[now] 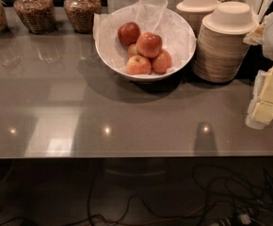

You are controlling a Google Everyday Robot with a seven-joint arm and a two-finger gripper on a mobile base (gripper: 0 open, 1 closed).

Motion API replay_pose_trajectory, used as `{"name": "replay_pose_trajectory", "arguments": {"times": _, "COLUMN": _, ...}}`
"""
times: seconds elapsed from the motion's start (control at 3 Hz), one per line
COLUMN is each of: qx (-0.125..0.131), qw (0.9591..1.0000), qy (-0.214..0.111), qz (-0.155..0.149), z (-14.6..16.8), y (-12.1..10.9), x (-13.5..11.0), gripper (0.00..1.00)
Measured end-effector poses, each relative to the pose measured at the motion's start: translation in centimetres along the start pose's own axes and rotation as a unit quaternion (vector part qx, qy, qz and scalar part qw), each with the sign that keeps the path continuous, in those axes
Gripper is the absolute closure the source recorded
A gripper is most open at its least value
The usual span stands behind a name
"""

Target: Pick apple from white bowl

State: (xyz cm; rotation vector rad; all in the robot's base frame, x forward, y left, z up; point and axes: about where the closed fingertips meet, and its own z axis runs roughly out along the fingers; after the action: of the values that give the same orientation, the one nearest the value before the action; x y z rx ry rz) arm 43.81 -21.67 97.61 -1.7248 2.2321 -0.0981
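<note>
The white bowl (181, 41) stands at the back middle of the grey counter, wide and glossy, lined with crinkled white tissue paper. Several red-orange apples lie piled in it, with one apple (148, 44) on top at the centre and a darker red apple (128, 33) behind it to the left. My gripper (267, 100) is at the right edge of the view, pale yellow and white, hanging over the counter's right end. It is well to the right of the bowl and lower in the view, and touches nothing.
Two stacks of small beige disposable bowls (223, 46) stand right of the white bowl, almost touching it. Three glass jars of grain (81, 8) line the back left. The counter's front edge (127, 154) runs across the view, with cables on the floor below.
</note>
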Motion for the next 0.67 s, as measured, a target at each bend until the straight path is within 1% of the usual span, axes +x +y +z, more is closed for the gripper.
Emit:
{"name": "replay_pose_trajectory", "arguments": {"times": 0.33, "qx": 0.000, "qw": 1.0000, "qy": 0.000, "qz": 0.000, "z": 0.0, "y": 0.0, "x": 0.0, "gripper": 0.00}}
{"name": "replay_pose_trajectory", "arguments": {"times": 0.67, "qx": 0.005, "qw": 0.9987, "qy": -0.048, "qz": 0.018, "z": 1.2, "y": -0.4, "x": -0.8, "gripper": 0.00}}
